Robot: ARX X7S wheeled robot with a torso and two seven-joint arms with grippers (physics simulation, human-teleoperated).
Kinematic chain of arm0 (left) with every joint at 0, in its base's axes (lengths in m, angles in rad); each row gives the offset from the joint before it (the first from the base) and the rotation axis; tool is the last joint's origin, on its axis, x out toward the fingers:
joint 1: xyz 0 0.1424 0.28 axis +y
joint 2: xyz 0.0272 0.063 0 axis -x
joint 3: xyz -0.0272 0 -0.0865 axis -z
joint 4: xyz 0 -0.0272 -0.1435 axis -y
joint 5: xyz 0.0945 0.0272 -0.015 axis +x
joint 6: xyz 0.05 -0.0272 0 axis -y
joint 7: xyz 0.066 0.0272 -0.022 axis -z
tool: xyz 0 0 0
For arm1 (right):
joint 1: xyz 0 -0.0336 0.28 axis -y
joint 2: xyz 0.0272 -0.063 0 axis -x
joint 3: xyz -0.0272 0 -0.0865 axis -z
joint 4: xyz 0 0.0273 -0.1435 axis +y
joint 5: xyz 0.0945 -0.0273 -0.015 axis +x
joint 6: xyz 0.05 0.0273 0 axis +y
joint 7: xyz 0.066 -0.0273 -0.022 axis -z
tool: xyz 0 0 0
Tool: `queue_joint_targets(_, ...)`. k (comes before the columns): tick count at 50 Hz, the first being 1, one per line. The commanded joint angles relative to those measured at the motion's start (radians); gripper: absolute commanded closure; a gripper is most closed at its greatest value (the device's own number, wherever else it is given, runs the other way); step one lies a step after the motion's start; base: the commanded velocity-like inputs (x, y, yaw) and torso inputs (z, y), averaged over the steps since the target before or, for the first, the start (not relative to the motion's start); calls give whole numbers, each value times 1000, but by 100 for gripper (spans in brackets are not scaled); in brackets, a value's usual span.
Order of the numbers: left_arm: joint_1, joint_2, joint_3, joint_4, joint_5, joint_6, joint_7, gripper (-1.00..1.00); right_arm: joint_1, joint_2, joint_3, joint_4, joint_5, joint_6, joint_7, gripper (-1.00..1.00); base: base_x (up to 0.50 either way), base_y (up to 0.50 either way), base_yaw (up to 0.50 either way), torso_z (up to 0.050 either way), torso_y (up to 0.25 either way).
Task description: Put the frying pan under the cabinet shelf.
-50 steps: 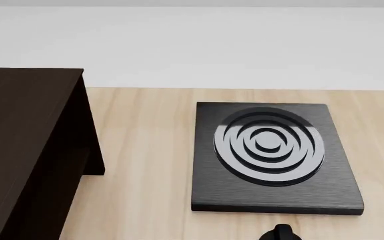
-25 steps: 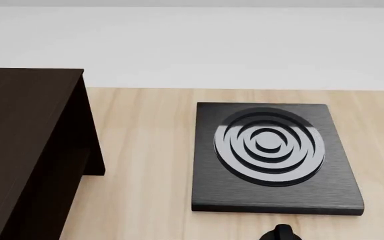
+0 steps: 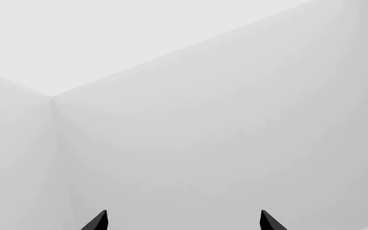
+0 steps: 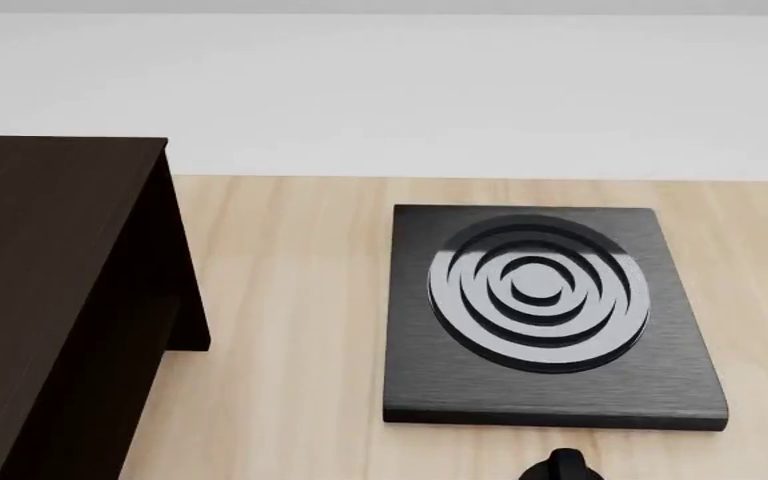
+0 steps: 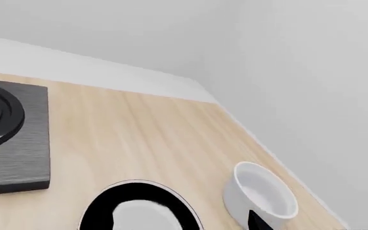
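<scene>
The frying pan [image 5: 139, 208] lies on the wooden counter just in front of the hob, black with a glossy pale base; only part of it shows in the right wrist view and its handle is out of view. My right gripper [image 5: 178, 225] hovers over it. One dark fingertip [image 5: 258, 221] shows far to one side, the other is lost against the black pan, and nothing is held. The cabinet shelf [image 4: 51, 260] stands at the left of the head view, dark brown and boxy. My left gripper [image 3: 182, 221] is open and empty, facing bare white walls.
A square black hob [image 4: 544, 310] with concentric rings lies right of the cabinet; it also shows in the right wrist view [image 5: 11, 143]. A white bowl [image 5: 260, 194] stands beside the pan near the counter's right edge. A small black rounded part [image 4: 564, 466] pokes in at the head view's bottom edge.
</scene>
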Motion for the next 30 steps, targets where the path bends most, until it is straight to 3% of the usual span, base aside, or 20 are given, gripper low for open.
queue_joint_targets(1,0,-1,-3,4,-5,-3,-2,-100,-46,-14,-7,-5,-5,-20,-3,-100,0,0,0,0,0)
queue_joint_targets(30,-10,-1,-8,12,-15,-16,-6,-100,-213,-74,10,-29,-30,-140,-40,-100,0,0,0,0,0)
